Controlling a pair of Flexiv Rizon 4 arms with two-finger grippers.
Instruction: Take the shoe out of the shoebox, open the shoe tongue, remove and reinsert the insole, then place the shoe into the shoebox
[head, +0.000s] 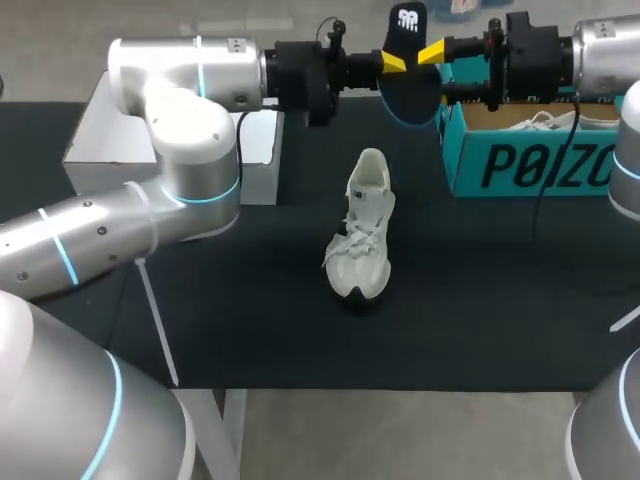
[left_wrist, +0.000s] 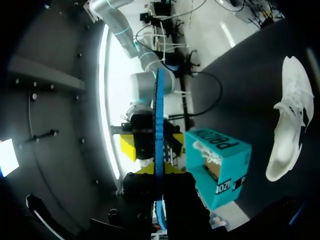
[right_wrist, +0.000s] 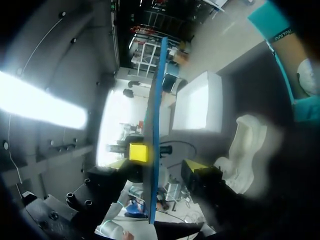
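Insole (head: 407, 60) pinched in left pincer (head: 392, 62), right pincer (head: 432, 52) wide around it, shoe (head: 362, 230) below both: removal looks done; reinsertion next needs aiming at its mouth

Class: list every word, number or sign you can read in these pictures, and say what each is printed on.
Teal shoebox: large dark brand lettering on its side, cut off at the view's edge, not readable whole.
Dark insole: a small white logo, no readable word.
White shoe: no print readable.
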